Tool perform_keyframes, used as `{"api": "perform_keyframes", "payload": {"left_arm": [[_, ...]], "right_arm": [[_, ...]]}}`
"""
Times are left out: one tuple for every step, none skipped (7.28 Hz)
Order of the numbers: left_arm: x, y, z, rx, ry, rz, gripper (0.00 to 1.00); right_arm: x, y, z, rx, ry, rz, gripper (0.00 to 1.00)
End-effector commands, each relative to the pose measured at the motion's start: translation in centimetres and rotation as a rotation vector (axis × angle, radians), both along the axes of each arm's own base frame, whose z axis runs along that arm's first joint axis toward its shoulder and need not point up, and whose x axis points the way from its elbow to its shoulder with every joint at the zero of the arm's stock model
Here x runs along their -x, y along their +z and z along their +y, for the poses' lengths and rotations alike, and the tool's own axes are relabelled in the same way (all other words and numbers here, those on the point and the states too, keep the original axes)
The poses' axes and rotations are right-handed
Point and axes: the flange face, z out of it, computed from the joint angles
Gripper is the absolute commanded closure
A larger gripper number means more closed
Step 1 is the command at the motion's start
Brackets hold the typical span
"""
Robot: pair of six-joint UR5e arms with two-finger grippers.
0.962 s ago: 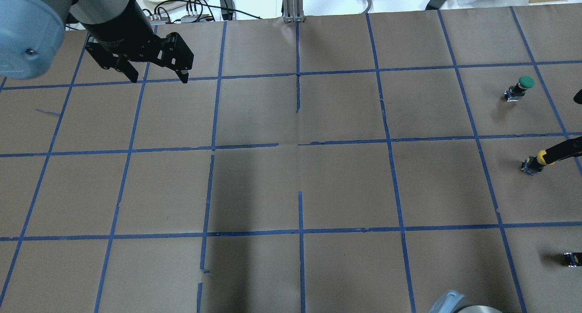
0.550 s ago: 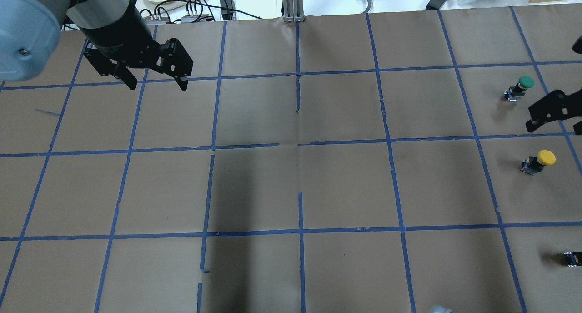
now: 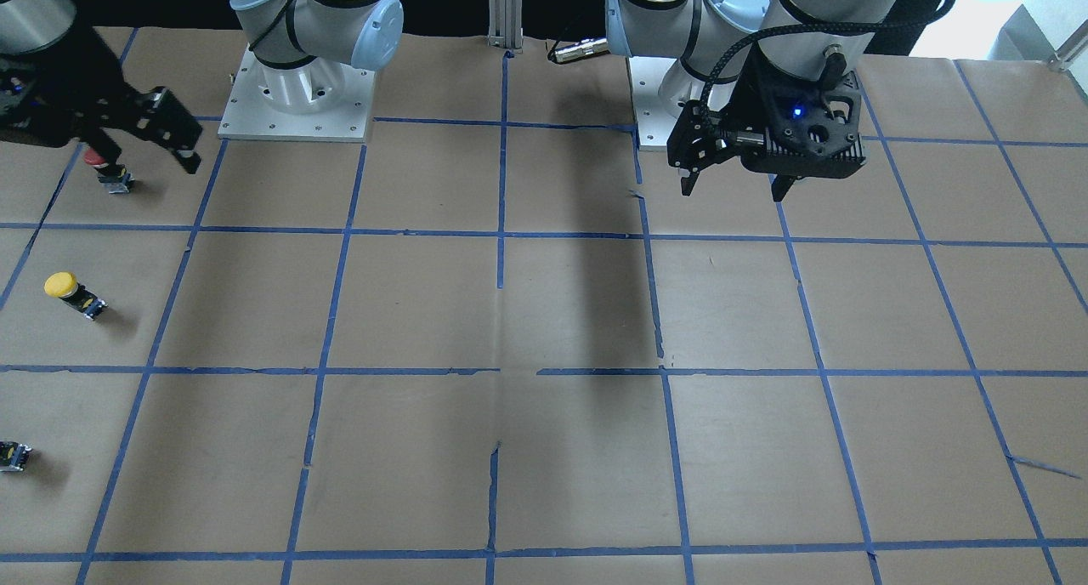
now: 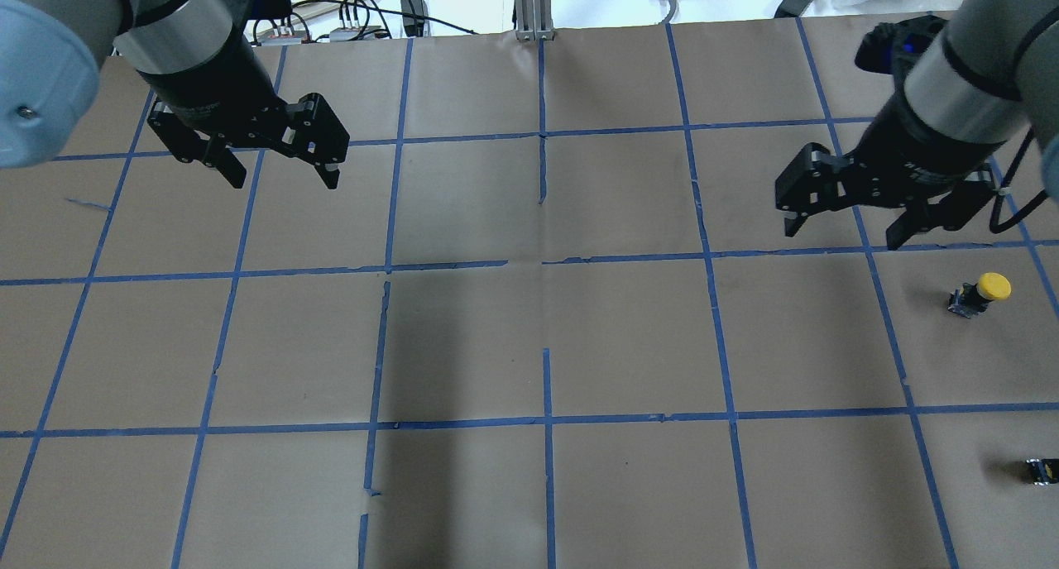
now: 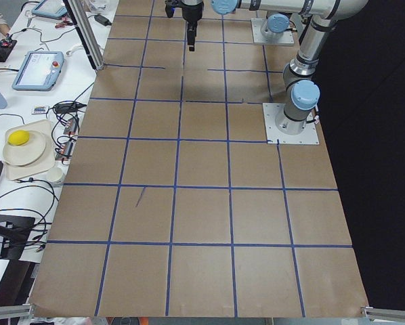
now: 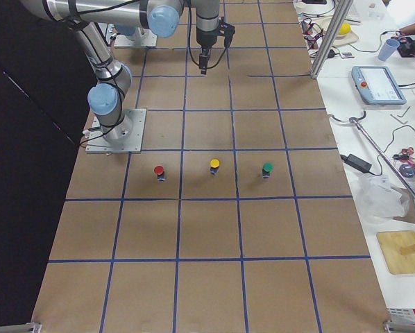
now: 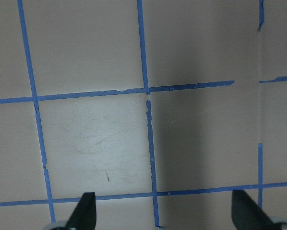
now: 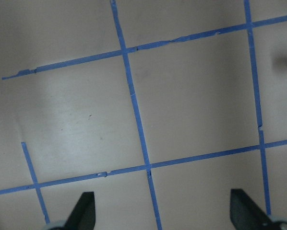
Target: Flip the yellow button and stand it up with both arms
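Note:
The yellow button (image 4: 980, 293) stands cap up on the brown paper at the right side of the table, free of both grippers. It also shows in the front view (image 3: 71, 292) and the right side view (image 6: 214, 166). My right gripper (image 4: 844, 233) hangs open and empty above the table, left of and beyond the button; it shows in the front view (image 3: 140, 158) too. My left gripper (image 4: 283, 176) hangs open and empty over the far left of the table (image 3: 733, 190). Both wrist views show only bare taped paper between open fingertips (image 7: 86, 211) (image 8: 83, 211).
A red button (image 6: 159, 172) and a green button (image 6: 267, 169) stand either side of the yellow one. My right arm hides the green one from overhead. A small dark switch body (image 4: 1041, 470) sits at the right edge. Blue tape squares the paper.
My right gripper, whose finger was at the yellow cap a second ago, has drawn away up and to the left, leaving the button standing. My left gripper drifted slightly nearer.

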Motion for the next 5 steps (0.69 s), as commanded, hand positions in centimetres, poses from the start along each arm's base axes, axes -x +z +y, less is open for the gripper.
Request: {"api": "perform_keyframes", "payload": {"left_arm": [[-0.2,-0.6,-0.3,-0.010,0.043,0.005,0.00],[-0.2,-0.5,-0.2,-0.007,0.064,-0.002,0.00],[-0.3,0.6,-0.4,0.018,0.058,-0.008,0.00],[-0.4,0.5,-0.4,0.017,0.060,-0.010,0.00],[-0.3,0.9,-0.4,0.030,0.058,-0.009,0.00]], "right_arm": [[-4.3,3.1,4.6,0.031,0.063,0.059,0.00],[-4.1,3.5,5.6,0.002,0.060,0.063,0.00],[-3.3,3.5,4.9,-0.001,0.040,0.055,0.00],[-2.5,2.4,2.6,-0.011,0.015,0.049,0.00],[-2.2,2.6,-0.1,-0.003,0.003,0.044,0.00]]}}
